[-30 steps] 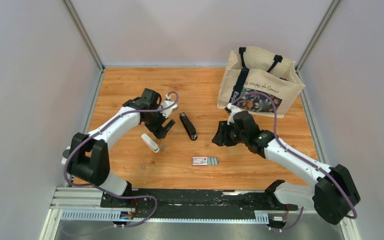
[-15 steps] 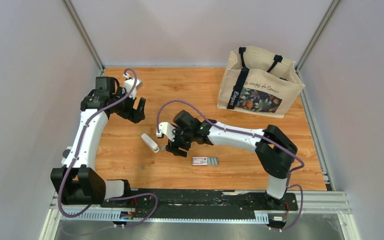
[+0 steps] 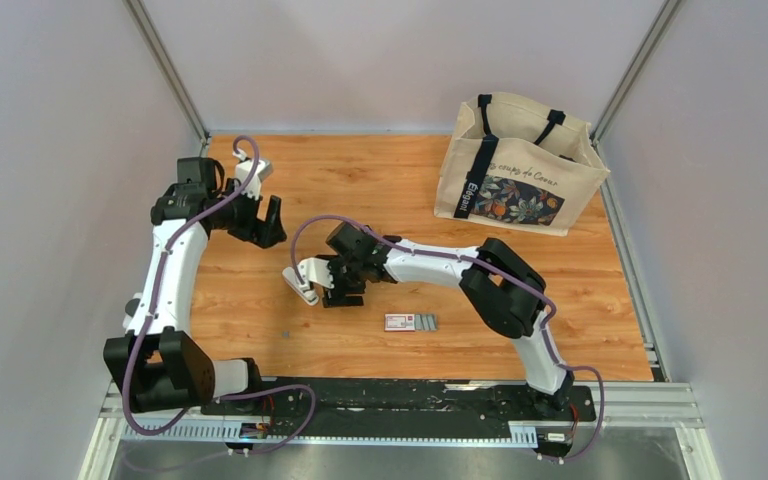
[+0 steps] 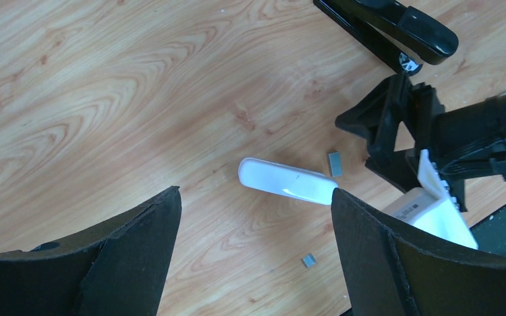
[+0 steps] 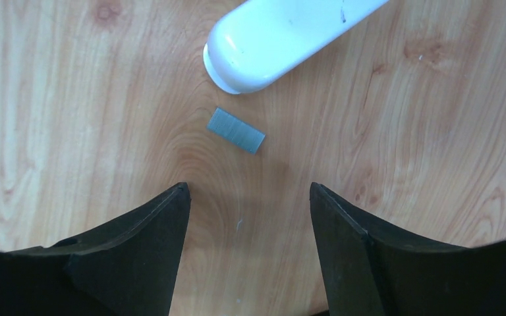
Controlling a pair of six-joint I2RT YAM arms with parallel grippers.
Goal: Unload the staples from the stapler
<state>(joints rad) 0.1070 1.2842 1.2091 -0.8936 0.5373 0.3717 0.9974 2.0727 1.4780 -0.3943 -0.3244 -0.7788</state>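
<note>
Top view — wooden table (image 3: 410,190); tote bag (image 3: 520,165) at far right; red-and-white box (image 3: 410,321) near centre. White oblong piece (image 3: 300,285) left of centre, with the right gripper (image 3: 338,297) lowered just right of it. Left gripper (image 3: 272,225) at far left. One loose bit of the staples (image 3: 286,333) lies nearer than the white piece.

Left wrist — claw released, jaws wide, nothing held. Black stapler (image 4: 395,26) lies on the wood beside the right gripper.

Right wrist — claw unclenched, empty. Grey staple strip (image 5: 236,130) lies flat ahead of the fingertips, just beside the white piece's rounded end, not touching.
</note>
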